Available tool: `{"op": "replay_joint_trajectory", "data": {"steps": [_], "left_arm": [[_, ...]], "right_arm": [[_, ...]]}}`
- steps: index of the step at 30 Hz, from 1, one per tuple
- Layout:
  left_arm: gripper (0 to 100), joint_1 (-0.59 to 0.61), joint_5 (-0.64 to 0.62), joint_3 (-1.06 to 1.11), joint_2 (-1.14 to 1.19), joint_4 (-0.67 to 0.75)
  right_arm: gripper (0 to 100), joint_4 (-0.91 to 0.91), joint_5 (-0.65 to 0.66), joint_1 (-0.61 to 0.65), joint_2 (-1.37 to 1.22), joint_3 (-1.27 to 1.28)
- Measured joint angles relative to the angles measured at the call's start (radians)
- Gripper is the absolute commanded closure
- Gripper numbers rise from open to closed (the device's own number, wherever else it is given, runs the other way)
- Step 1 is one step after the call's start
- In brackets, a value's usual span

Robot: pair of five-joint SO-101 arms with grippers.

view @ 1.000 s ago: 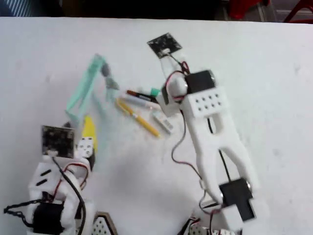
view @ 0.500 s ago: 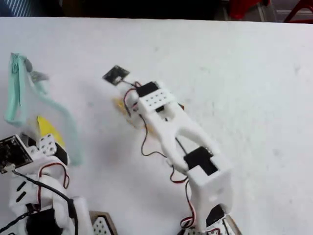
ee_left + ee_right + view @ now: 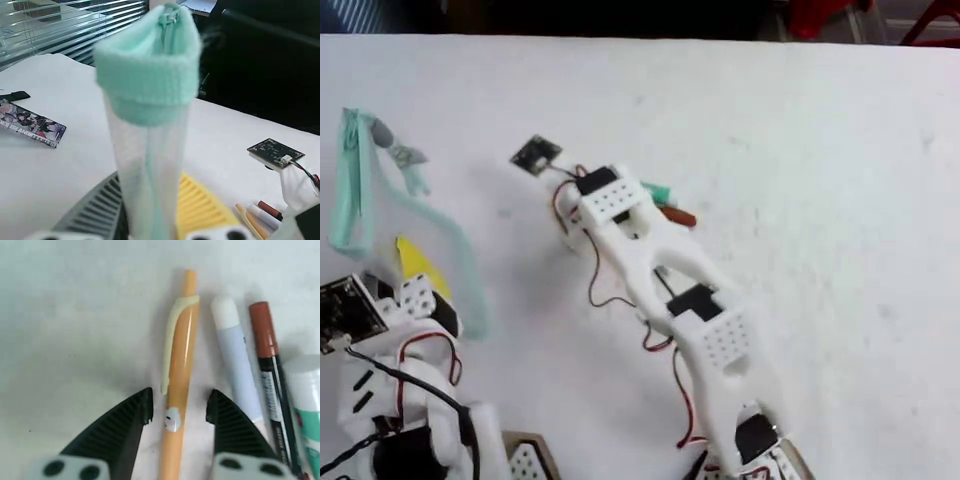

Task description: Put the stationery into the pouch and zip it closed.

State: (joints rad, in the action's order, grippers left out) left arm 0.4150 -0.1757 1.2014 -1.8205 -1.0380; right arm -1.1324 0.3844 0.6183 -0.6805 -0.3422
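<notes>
Closest to me, at the bottom of the high frame, both arms have shifted in the last 1 s. My right arm (image 3: 660,270) has swung in from the right and now stretches low across the centre, over the pens. My left arm has hauled the pouch (image 3: 360,180) away from the pens to the upper left. So the pick looks lined up, but I judge the carry to the pouch will be longer.

In the right wrist view the right gripper (image 3: 178,397) is spread wide, its 2 jaws straddling the orange pen (image 3: 180,355) without touching it. The pen runs straight out between them on the table (image 3: 820,150). Just beside it lie a white pen (image 3: 235,355) and then a brown-capped pen (image 3: 265,345), close enough that closing may nudge the white one.

Farther off, the left gripper (image 3: 150,200) appears clamped on the pouch's mesh. The pouch rises from the jaws with its green zip band uppermost, well apart from the pens.
</notes>
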Motion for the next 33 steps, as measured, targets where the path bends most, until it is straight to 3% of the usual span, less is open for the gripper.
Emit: {"op": "replay_joint_trajectory", "data": {"steps": [6, 14, 24, 33], "left_arm": [[98, 0.0, 0.0, 0.0, 0.0, 0.0], [98, -0.012, -0.003, 0.0, 0.0, 0.0], [98, -0.133, -0.003, 0.0, 0.0, 0.021], [98, -0.428, 0.008, 0.0, 0.0, 0.192]], "right_arm": [[98.3, -0.026, 0.0, -0.006, -0.034, -0.058], [98.2, -0.037, 0.002, -0.008, -0.066, -0.091], [98.2, -0.347, 0.002, -0.006, 0.078, -0.199], [98.2, -0.542, 0.0, -0.006, 0.331, -0.216]]}}
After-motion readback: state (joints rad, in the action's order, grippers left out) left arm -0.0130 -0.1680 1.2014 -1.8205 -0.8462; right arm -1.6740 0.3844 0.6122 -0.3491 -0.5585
